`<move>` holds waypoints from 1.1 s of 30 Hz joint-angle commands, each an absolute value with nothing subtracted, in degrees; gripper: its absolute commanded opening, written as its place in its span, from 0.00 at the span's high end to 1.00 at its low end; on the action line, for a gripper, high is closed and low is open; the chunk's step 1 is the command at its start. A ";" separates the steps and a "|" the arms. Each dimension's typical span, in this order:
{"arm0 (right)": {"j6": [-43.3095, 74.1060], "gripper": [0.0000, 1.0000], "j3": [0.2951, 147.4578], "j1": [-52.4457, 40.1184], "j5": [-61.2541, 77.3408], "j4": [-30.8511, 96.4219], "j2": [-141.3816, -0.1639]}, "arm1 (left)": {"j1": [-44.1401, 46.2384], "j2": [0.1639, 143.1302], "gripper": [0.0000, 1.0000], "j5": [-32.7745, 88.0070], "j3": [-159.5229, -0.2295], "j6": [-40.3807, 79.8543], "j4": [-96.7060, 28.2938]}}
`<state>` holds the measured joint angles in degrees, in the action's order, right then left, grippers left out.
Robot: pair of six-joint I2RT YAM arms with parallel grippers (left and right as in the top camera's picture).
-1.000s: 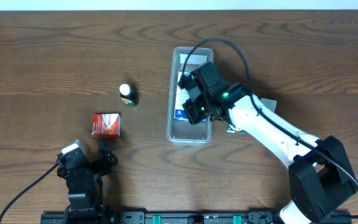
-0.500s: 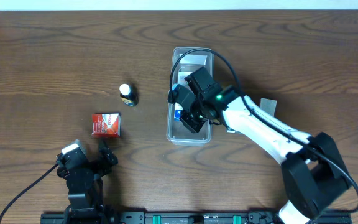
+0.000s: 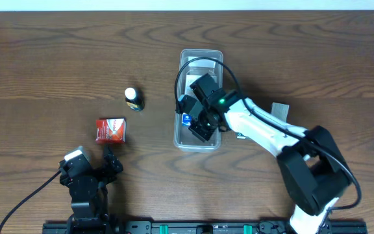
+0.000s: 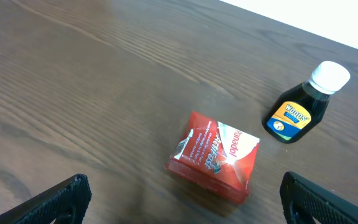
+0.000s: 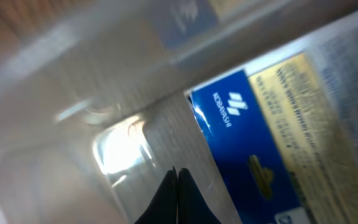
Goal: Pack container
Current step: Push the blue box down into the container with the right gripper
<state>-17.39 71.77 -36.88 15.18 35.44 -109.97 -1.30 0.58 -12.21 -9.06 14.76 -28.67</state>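
Observation:
The clear container (image 3: 181, 78) lies lengthwise in the middle of the table. A blue box (image 3: 187, 119) with white and yellow print lies inside it and also fills the right wrist view, blue box (image 5: 241, 134). My right gripper (image 3: 198, 128) reaches down into the container's near half, beside the blue box. Its jaws are shut with nothing between them; in the wrist view the right gripper (image 5: 176, 180) points at the container's clear floor (image 5: 73, 180). My left gripper (image 3: 111, 160) rests open at the near left; the left gripper (image 4: 184, 186) faces a red box (image 4: 215, 155).
The red box (image 3: 111, 130) lies left of the container, with a small dark bottle (image 3: 133, 99) with a white cap behind it, also seen as the bottle (image 4: 303, 106). A flat grey packet (image 3: 278, 108) lies right of the container, behind my right arm.
My right arm has swung a little left and its shut gripper has settled deeper into the container's near half. The left arm has not moved.

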 commanded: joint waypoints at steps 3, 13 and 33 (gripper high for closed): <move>-18.76 0.99 72.62 -37.04 13.37 34.85 -114.67 | -1.17 0.21 0.02 -12.69 -8.05 13.80 -28.80; -11.55 0.98 72.66 -37.04 1.72 29.74 -114.80 | -1.17 0.21 0.02 -12.69 -8.05 13.80 -28.80; -6.85 0.99 72.86 -37.04 -13.93 19.35 -112.88 | -1.17 0.21 0.02 -12.69 -8.05 13.80 -28.80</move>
